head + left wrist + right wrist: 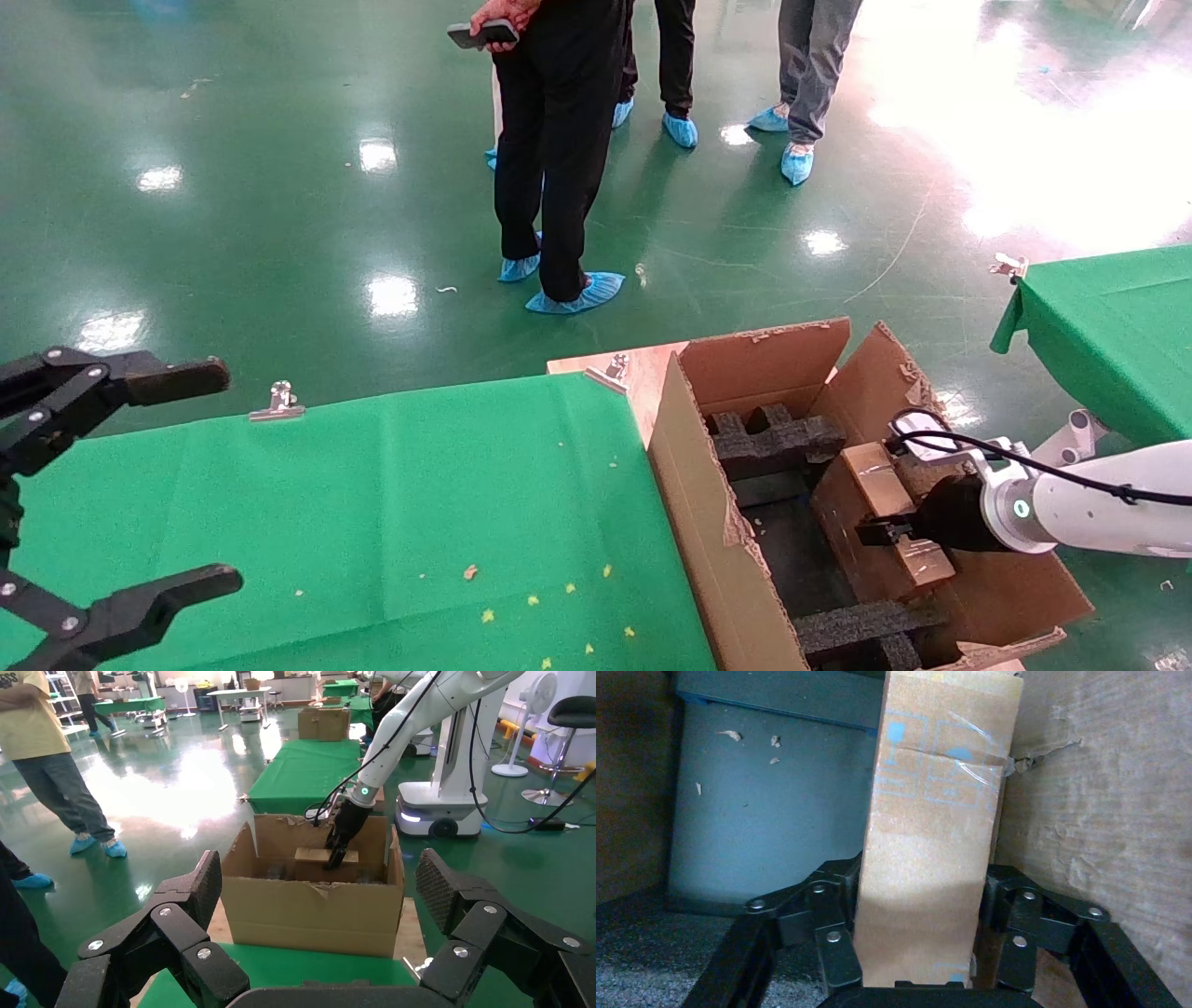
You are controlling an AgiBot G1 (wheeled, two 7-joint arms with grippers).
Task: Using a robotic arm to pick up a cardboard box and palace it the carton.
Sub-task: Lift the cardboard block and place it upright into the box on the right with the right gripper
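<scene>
The large brown carton (pixel 689 485) with ragged flaps stands at the right end of the green table (pixel 372 503). Black foam blocks (pixel 773 438) lie inside it. My right gripper (pixel 889 533), on the white arm (pixel 1099 503), is inside the carton and opening to let go of the small brown cardboard box (pixel 871 475). In the right wrist view the box (pixel 933 832) sits between the fingers (pixel 842 888) of the right gripper (pixel 919 903), next to the carton wall (pixel 1088 811). My left gripper (pixel 223 475) is open and empty over the table's left end. The left wrist view shows the carton (pixel 309 913) and the box (pixel 313 855).
Several people in blue shoe covers (pixel 559 186) stand on the green floor behind the table. A second green-covered table (pixel 1108 326) is at the far right. Metal clips (pixel 277 403) hold the cloth at the back edge. A wooden board (pixel 633 368) lies under the carton.
</scene>
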